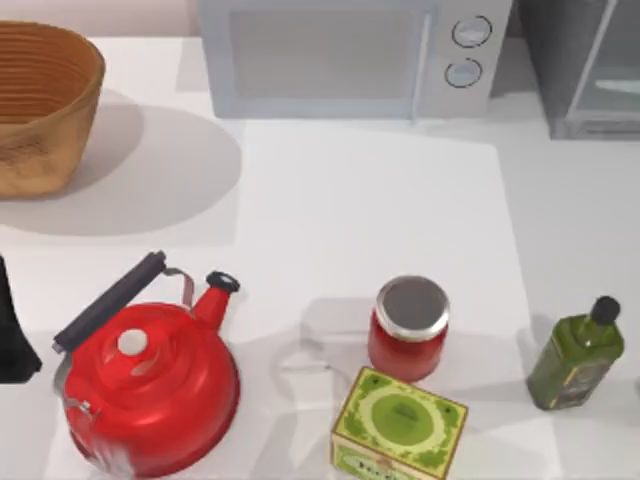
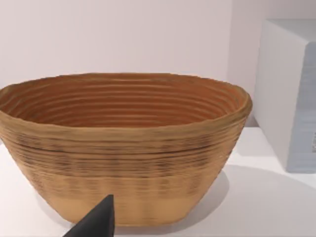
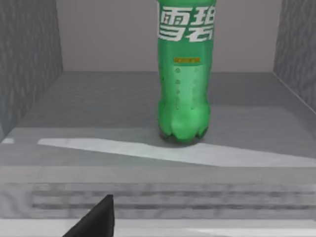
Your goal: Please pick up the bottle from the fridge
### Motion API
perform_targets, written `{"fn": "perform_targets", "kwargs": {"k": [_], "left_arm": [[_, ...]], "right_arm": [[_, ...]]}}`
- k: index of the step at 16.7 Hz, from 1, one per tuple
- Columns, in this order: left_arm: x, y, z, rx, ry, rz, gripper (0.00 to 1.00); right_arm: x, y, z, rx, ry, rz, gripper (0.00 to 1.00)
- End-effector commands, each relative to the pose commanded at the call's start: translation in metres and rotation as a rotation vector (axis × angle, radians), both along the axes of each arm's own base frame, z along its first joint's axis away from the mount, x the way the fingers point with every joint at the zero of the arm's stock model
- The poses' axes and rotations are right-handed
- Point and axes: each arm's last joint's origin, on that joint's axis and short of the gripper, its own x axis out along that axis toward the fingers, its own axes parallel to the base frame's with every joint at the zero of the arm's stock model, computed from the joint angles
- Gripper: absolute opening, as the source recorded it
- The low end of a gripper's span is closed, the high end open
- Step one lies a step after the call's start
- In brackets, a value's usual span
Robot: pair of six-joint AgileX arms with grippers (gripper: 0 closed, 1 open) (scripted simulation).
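Note:
The bottle (image 3: 185,74) is bright green with white lettering. It stands upright on the grey floor inside the fridge (image 3: 44,98), a little in from the front sill. Its cap is cut off above the picture. My right gripper (image 3: 98,220) is outside the fridge, in front of the sill, facing the bottle and apart from it. In the top view the fridge (image 1: 585,70) is the dark grey box with an open front at the back right corner. My left arm (image 1: 12,335) is parked at the table's left edge, its gripper (image 2: 96,222) facing the basket.
A woven basket (image 1: 40,110) sits at the back left and a light grey microwave (image 1: 350,55) at the back middle. Along the front stand a red kettle (image 1: 150,385), a red jar (image 1: 408,328), a green box (image 1: 400,425) and a dark olive bottle (image 1: 577,355).

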Motion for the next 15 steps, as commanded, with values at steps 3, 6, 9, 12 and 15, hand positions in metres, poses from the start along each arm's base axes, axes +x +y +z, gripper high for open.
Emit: {"fn": "perform_targets", "kwargs": {"k": [3, 6, 9, 12, 15], "left_arm": [[0.0, 0.0, 0.0, 0.0, 0.0, 0.0, 1.0], [0.0, 0.0, 0.0, 0.0, 0.0, 0.0, 1.0], [0.0, 0.0, 0.0, 0.0, 0.0, 0.0, 1.0], [0.0, 0.0, 0.0, 0.0, 0.0, 0.0, 1.0], [0.0, 0.0, 0.0, 0.0, 0.0, 0.0, 1.0]], "right_arm": [[0.054, -0.009, 0.002, -0.009, -0.012, -0.004, 1.0], [0.112, -0.009, 0.009, -0.014, -0.027, -0.003, 1.0], [0.151, 0.0, 0.012, -0.009, -0.019, -0.002, 1.0], [0.167, 0.007, 0.014, -0.006, -0.009, -0.001, 1.0], [0.167, 0.007, 0.014, -0.006, -0.009, -0.001, 1.0]]}}
